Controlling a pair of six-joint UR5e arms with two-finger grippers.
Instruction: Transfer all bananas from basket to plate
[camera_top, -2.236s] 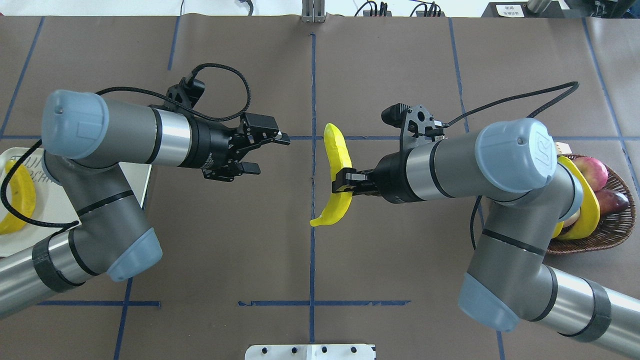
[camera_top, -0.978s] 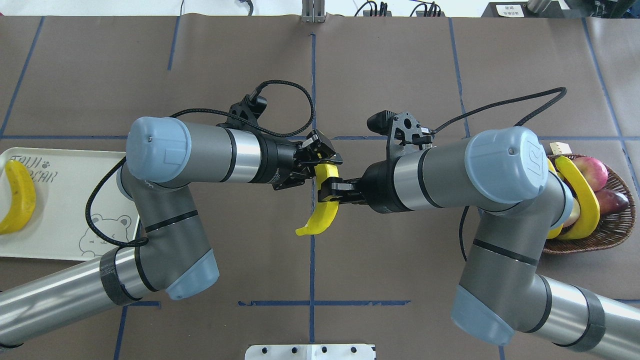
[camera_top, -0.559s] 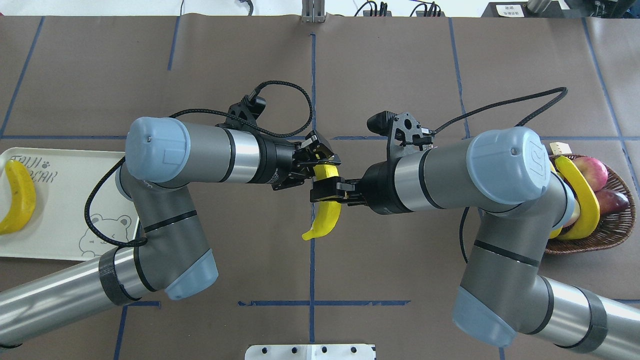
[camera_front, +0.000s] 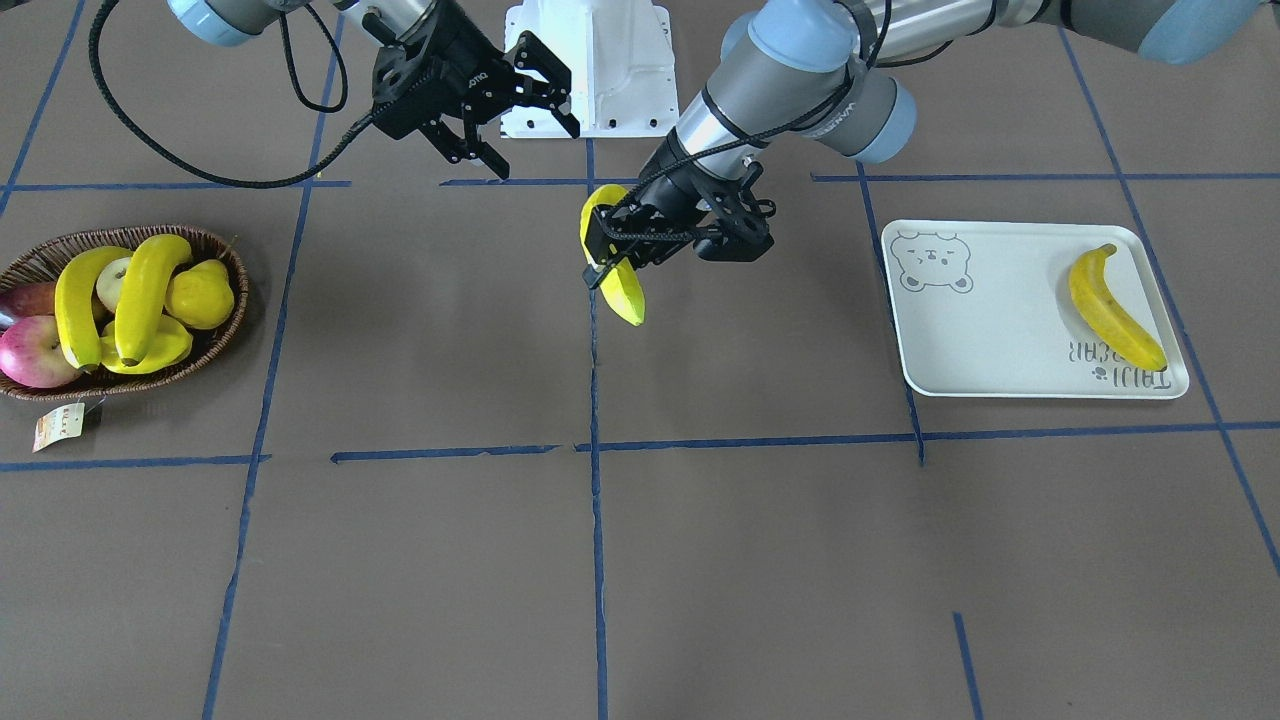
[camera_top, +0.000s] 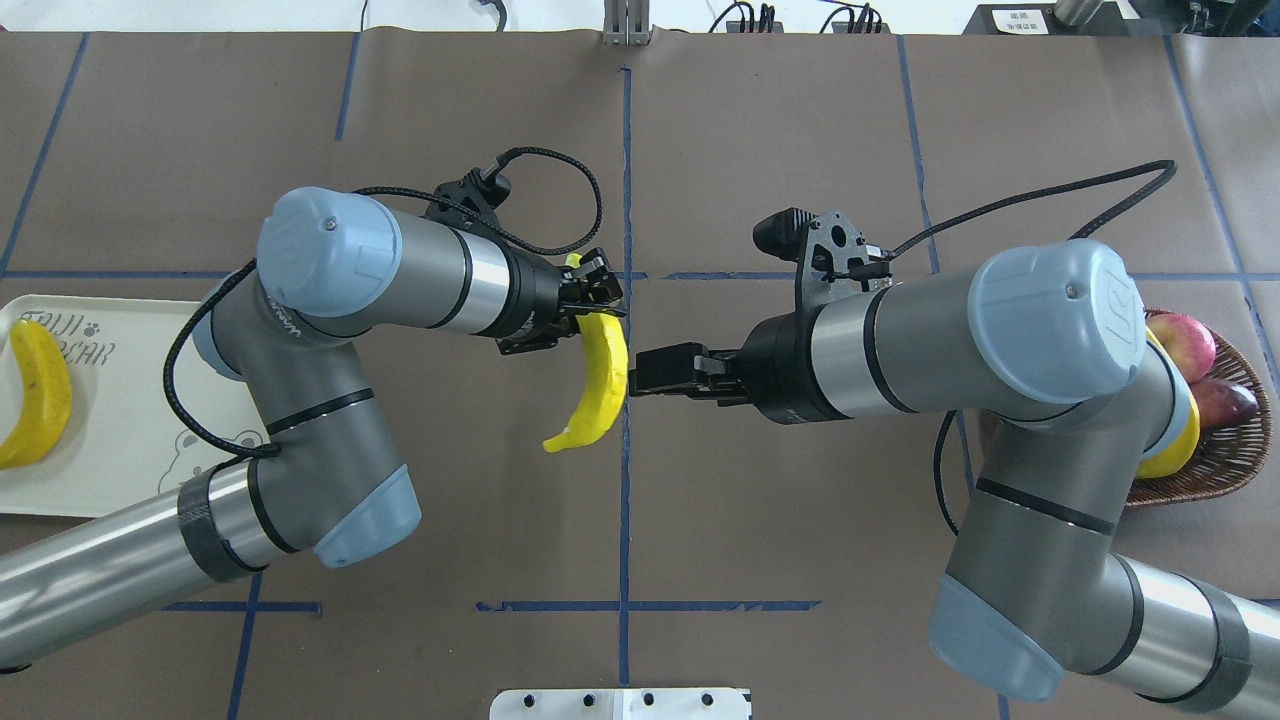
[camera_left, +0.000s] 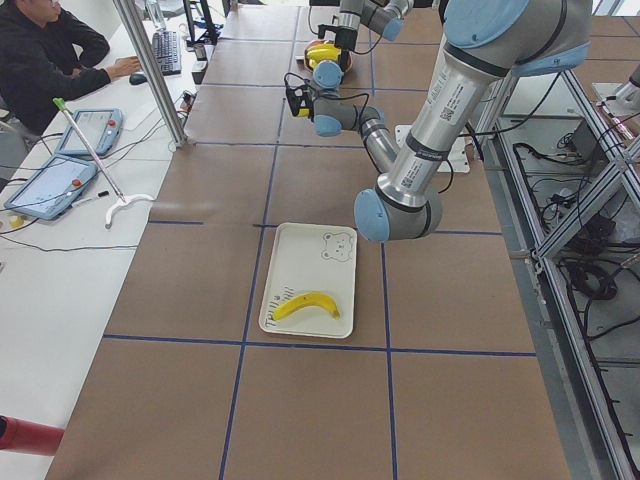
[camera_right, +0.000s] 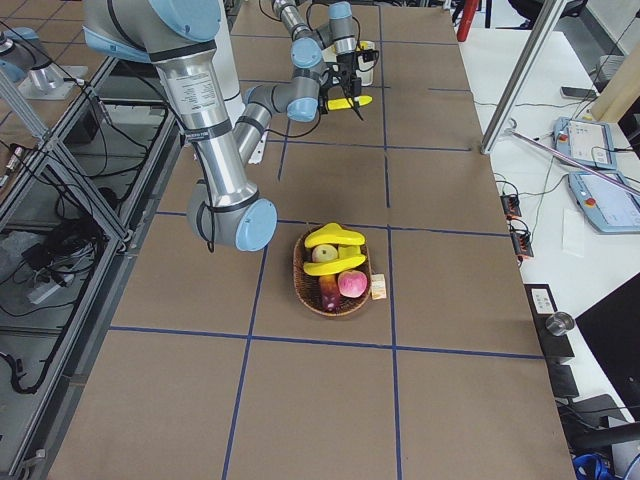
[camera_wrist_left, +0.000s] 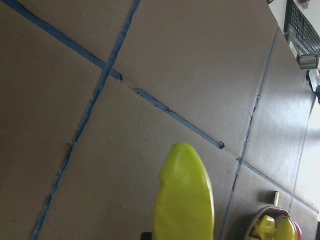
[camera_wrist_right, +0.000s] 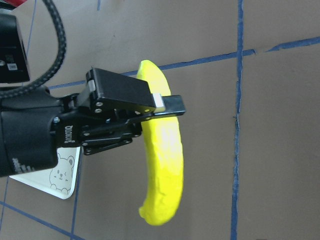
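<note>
Long curved glossy yellow banana (camera_top: 598, 380) clamped in the left gripper (camera_front: 615, 256), above the brown tabletop (camera_front: 760, 540) centre.
Right gripper (camera_front: 538, 150) is spread wide and empty nearby. Another yellow banana (camera_front: 1112, 305) lies on the pale rectangular bear-print plate (camera_front: 1000, 320); two more bananas (camera_front: 145, 295) rest in the oval dark wicker basket (camera_front: 205, 238).
</note>
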